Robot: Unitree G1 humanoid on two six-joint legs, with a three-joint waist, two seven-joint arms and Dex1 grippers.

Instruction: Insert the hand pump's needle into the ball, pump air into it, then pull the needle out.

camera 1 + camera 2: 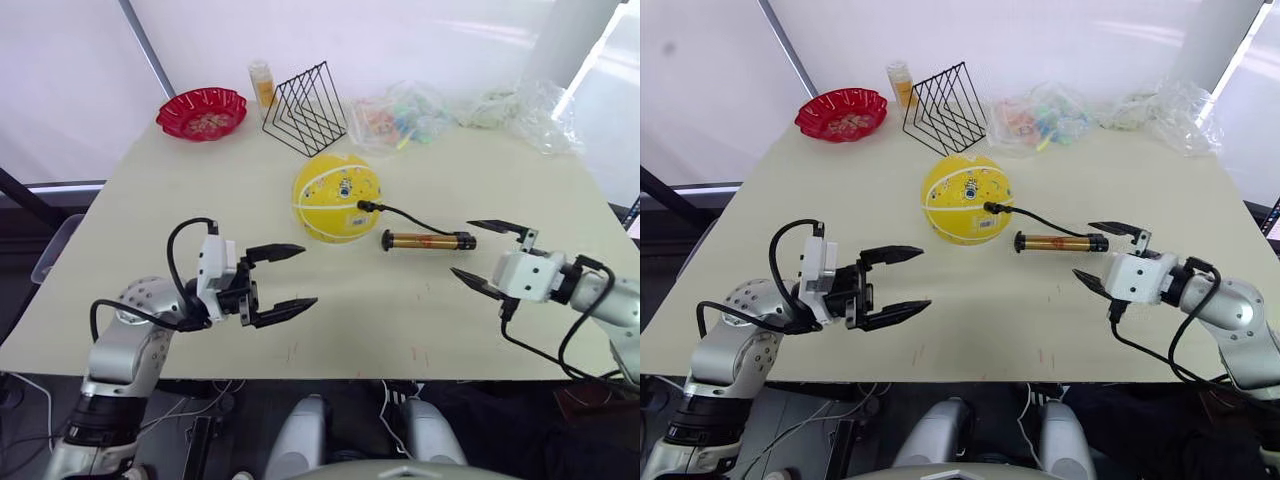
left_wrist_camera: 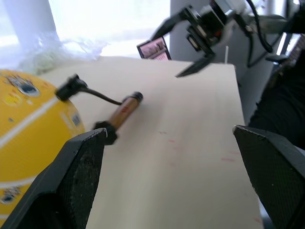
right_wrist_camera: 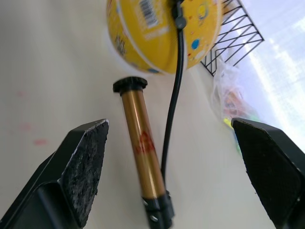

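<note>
Table [image 1: 150, 200] spread pale under both arms; at its ten o'clock corner sits a red bowl [image 1: 201, 111], with a small bottle [image 1: 262, 80] and a black wire rack [image 1: 306, 108] toward eleven, and clear plastic bags [image 1: 400, 115] toward one. Nearest on the left, the left gripper [image 1: 278, 281] hovers at about seven o'clock, fingers spread wide and holding nothing, aimed toward the ball. The ball [image 1: 336, 197] sits round and yellow at the table's centre; the black fitting of the needle [image 1: 365, 207] is pressed against its right side, so the needle looks to be seated, though the metal tip itself is hidden. From that fitting the hose [image 1: 415, 221] curves toward three o'clock to the hand pump [image 1: 428, 240], which lies flat on the table just right of the ball, untouched. At about four o'clock the right gripper [image 1: 487, 256] stands near the pump's far end, fingers parted, empty; in its wrist view the pump lies between them but clear of both.

Judged from this, the pumping grip is not yet taken. Risks: the ball is free to roll, so a tug on the hose while lifting the pump could pull the needle out or bend it; a grip closed on the smooth tube off-centre could let it slip or swing.
</note>
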